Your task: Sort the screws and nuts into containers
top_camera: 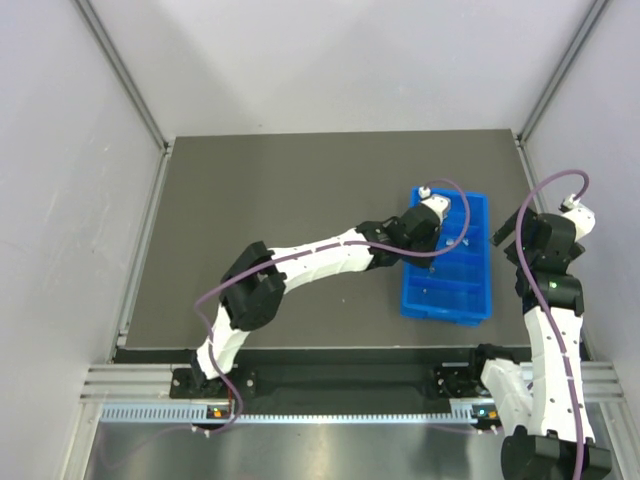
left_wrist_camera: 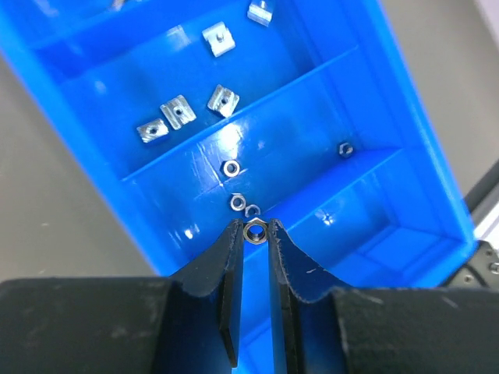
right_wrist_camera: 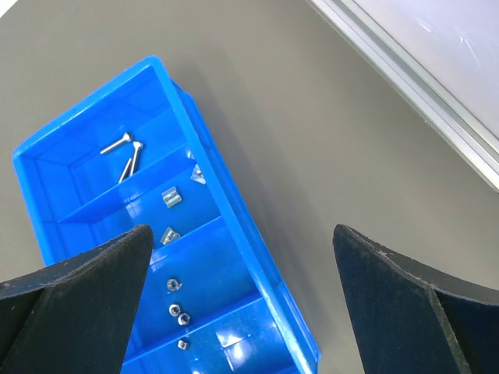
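Left claw [left_wrist_camera: 255,227]: clenched on one nut [left_wrist_camera: 255,232] at its fingertips, over a cross wall of the blue tray [left_wrist_camera: 421,156].
Loose nuts [left_wrist_camera: 231,167]: compartment just ahead of the tips.
Square pieces [left_wrist_camera: 178,113]: next compartment beyond.
Screws [right_wrist_camera: 123,145]: end compartment, farthest from the left claw.
Right claw [right_wrist_camera: 240,234]: released, spread wide, raised beside the tray.

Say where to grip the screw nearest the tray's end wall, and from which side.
Take the screw by mid-shaft, straight down from above, closing across the shaft. It lies flat, the walls of the blue tray would block a sideways approach, and its head nearly meets the second screw, so keep off that end.
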Robot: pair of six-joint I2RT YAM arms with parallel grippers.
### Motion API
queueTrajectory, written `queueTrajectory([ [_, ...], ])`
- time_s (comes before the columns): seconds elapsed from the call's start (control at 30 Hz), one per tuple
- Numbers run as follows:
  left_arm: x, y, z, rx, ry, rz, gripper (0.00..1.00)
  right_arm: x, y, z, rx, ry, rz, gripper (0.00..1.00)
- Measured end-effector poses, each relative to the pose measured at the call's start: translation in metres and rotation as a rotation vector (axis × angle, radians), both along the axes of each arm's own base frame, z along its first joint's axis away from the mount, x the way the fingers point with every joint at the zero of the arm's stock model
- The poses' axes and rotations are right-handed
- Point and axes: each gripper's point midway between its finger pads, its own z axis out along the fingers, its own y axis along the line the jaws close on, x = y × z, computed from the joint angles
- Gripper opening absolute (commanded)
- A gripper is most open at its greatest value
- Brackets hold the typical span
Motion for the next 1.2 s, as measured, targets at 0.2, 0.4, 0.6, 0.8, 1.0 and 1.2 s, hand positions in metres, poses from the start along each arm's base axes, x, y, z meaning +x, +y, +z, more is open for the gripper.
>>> queueTrajectory([
  [0.2,0.003,-0.012,-0.027,0.043,0.001,-0.017,0.45,-0.001,-0.002,0.000,-0.006,0.002,-0.007,1.00],
  [0.4,0.008,-0.011,-0.017,0.039,-0.027,-0.010,0.68,-0.001,-0.003,0.000,-0.010,0.004,-0.012,1.00],
  [0.6,0.015,0.030,0.028,0.032,-0.099,0.089,0.69,-0.002,-0.002,0.000,-0.008,0.008,-0.011,1.00],
  [0.8,0.051,0.137,0.062,0.017,-0.103,0.363,0.69,-0.001,-0.002,0.000,-0.006,0.006,-0.007,1.00],
  [1.0,0.074,0.250,-0.013,0.199,0.008,0.636,0.68,0.001,0.000,-0.003,0.001,0.014,0.002,1.00],
  [1.2,0.051,0.262,-0.058,0.327,0.041,0.421,0.68,0.003,0.000,-0.006,0.005,0.027,0.006,1.00],
])
